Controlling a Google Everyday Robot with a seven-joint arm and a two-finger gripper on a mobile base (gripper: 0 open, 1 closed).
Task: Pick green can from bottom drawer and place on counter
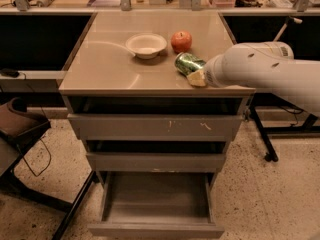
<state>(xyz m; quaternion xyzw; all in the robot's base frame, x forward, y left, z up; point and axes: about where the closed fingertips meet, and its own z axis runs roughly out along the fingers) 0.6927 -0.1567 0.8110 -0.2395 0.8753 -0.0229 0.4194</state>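
Clenching tilted green can (186, 61) in end effector (193, 73) over bench (110, 69); released tilted, could roll toward apple (181, 41) or edge.

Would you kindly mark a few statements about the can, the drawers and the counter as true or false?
1. The claw holds the green can over the counter. True.
2. The bottom drawer is shut. False: it is pulled open.
3. The apple lies in the bowl. False: it stands beside the bowl, on the counter.
4. The green can is tilted. True.
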